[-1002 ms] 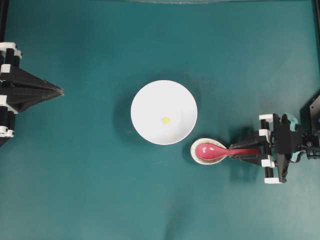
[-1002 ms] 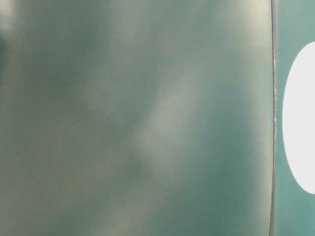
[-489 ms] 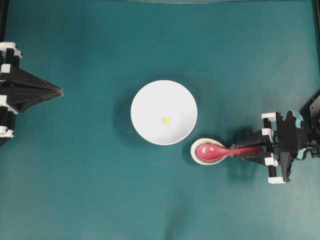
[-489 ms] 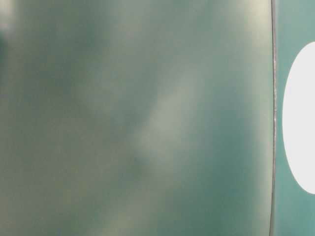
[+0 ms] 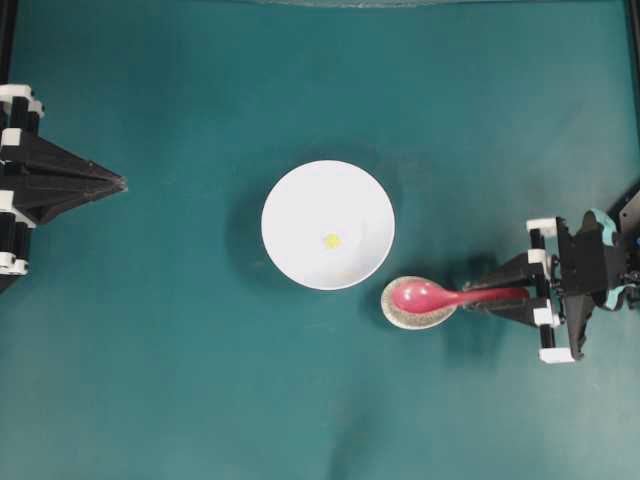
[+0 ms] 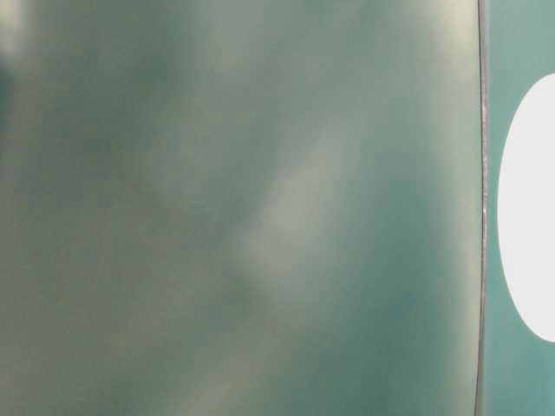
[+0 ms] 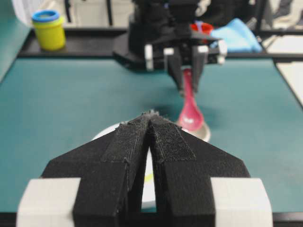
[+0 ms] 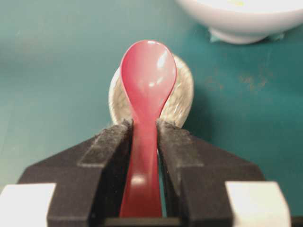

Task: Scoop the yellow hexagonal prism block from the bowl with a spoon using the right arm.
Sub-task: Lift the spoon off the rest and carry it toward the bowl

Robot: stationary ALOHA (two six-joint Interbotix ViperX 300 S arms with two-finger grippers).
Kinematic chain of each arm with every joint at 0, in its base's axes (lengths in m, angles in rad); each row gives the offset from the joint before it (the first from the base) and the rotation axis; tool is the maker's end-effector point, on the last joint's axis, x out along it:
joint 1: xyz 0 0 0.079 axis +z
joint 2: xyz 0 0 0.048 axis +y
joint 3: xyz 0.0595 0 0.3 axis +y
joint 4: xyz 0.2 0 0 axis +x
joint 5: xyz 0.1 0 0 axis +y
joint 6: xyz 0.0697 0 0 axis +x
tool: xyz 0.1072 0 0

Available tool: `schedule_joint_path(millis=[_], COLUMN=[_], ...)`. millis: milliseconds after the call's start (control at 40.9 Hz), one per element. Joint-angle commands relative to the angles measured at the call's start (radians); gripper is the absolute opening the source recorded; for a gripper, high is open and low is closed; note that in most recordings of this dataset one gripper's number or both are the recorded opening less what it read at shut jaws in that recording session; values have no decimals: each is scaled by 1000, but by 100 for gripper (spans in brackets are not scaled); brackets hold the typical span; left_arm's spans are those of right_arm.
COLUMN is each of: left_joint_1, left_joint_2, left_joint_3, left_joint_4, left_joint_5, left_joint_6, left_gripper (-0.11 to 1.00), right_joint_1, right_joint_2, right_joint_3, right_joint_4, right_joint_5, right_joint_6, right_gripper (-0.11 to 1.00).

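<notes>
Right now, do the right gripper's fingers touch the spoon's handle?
Touching. The right wrist view shows both fingers of the right gripper pressed against the spoon handle, no gap.

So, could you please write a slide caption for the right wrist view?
Right pincer shut on the pink-red spoon handle, scoop over the speckled spoon rest, white bowl behind.

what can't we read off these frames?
- Table-level view: blurred teal haze; only a cut-off slice of the bowl shows.
- Yellow block: too small to tell its shape.
- Spoon: whether its scoop touches the spoon rest or has lifted clear is unclear.
- Left wrist view: left tool hides most of the bowl.
- Right tool: arm cut off overhead.
</notes>
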Motion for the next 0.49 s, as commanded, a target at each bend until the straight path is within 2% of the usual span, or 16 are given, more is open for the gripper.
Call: schedule_joint_path(millis=[0, 244, 465], left_joint_1=[0, 2, 0], left_joint_2=[6, 6, 6], left_joint_3=[-29, -28, -29], left_joint_4=[2, 3, 3], left_joint_5=[-11, -9, -11], left_joint_6=[0, 0, 0], left_gripper=[1, 1, 1], right_joint_1=[-14, -60, -146], right_joint_2=[-46, -163, -304], right_joint_3=[-11, -34, -87], right_joint_4=[0, 0, 0], right_joint_5=[3, 98, 307], right_joint_6=[-25, -144, -262], right_gripper=[25, 25, 25])
